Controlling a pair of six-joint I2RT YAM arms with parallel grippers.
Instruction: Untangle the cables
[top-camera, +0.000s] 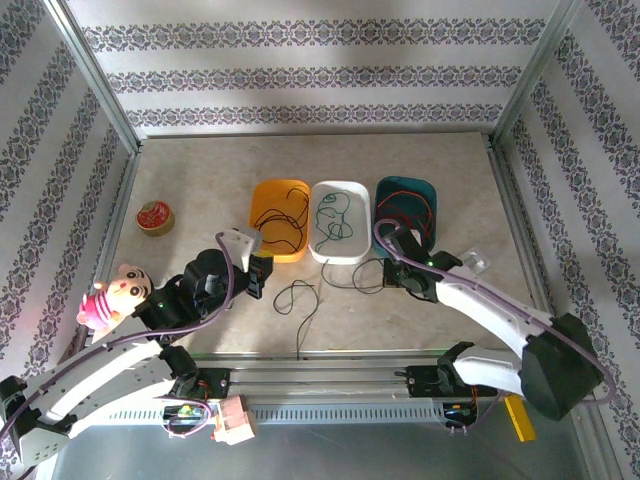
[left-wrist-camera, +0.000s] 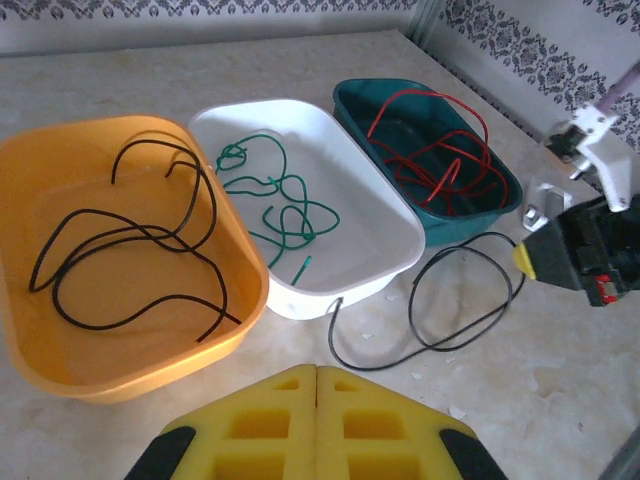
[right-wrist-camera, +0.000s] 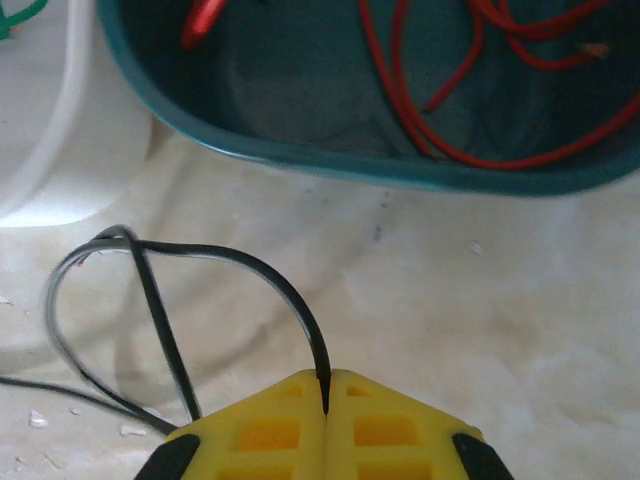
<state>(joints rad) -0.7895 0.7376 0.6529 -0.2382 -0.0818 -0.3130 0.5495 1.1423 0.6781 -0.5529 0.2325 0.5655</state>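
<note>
Pinching the loose black cable (right-wrist-camera: 250, 262) on the table (right-wrist-camera: 480, 300) just in front of the teal tray (right-wrist-camera: 330, 165), right gripper (right-wrist-camera: 325, 388) sits fully closed on it, left gripper (left-wrist-camera: 316, 375) closed and empty; strand looks light, limp, slippery, so hold near an end.

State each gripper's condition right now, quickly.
Left gripper: shut, holding nothing.
Right gripper: shut on the loose black cable.
</note>
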